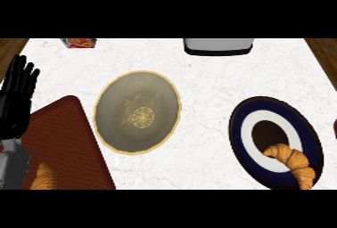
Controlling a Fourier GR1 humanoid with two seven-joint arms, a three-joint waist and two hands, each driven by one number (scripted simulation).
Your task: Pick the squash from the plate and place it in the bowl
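Note:
A navy plate (245, 133) with a white ring and a dark centre lies at the right. On its near part rests a tan, ridged, curved thing (293, 163) shaped like a croissant; I see no squash. An olive bowl (113, 103) with a gold rim and a gold centre pattern sits mid-counter, nothing in it. My left hand (16, 99) stands open at the left edge, fingers up, apart from everything. My right hand does not show.
A brown board (66, 138) lies at the lower left with a second tan ridged thing (45, 177) on its near end. At the back edge stand a grey-white appliance (218, 46) and a colourful box (80, 42).

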